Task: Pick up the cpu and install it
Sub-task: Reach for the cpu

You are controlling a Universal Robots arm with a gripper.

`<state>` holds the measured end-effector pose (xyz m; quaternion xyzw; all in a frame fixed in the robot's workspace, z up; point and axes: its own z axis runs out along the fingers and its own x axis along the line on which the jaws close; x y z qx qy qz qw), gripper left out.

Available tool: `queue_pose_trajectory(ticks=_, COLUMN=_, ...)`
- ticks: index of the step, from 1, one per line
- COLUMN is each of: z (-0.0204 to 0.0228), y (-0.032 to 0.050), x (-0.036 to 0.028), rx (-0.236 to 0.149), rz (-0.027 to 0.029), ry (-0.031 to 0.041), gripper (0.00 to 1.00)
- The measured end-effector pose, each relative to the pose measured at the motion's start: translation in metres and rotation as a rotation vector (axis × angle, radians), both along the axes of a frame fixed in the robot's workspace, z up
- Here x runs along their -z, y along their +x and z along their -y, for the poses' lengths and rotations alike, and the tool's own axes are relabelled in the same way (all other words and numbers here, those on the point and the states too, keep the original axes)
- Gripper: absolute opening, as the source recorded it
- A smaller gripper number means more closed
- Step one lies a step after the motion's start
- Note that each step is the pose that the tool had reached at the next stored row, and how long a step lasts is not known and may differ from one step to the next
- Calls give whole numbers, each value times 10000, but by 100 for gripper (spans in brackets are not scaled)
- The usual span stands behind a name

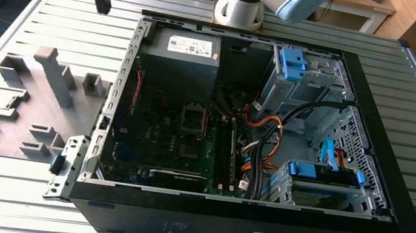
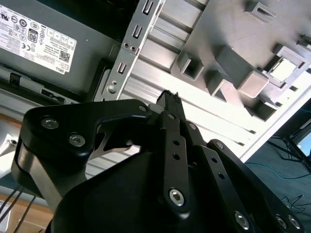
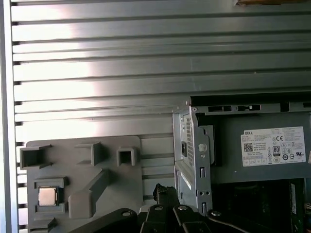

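Misalignment is my risk: my hand (image 1: 103, 6), pressed together and empty, hangs well off the cpu (image 3: 47, 196) in its grey holder (image 3: 82, 160).

In the exterior view an open computer case (image 1: 202, 219) lies on the slatted table (image 1: 16, 206), across the centre and right of the frame. Just beside it at the left lies a holder tray (image 1: 37, 114), with the cpu (image 3: 47, 196) in one of its recesses. The gripper (image 1: 103, 7) hangs at the upper left, over slats behind the tray. Inside the case, the power-supply box (image 1: 180, 51) is at the upper left, the socket (image 1: 194, 117) in the middle and the drive cages (image 1: 303, 81) at the right.
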<state>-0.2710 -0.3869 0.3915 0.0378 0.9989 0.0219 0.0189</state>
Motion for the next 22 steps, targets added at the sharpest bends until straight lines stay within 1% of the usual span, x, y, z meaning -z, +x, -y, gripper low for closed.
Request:
queue_pose_trajectory(ticks=13, z=0, y=-208, x=1, rx=0, rz=29, ry=0, gripper=11)
queue_pose_trajectory(ticks=22, z=0, y=-326, x=2, rx=0, rz=38, ry=0, gripper=11)
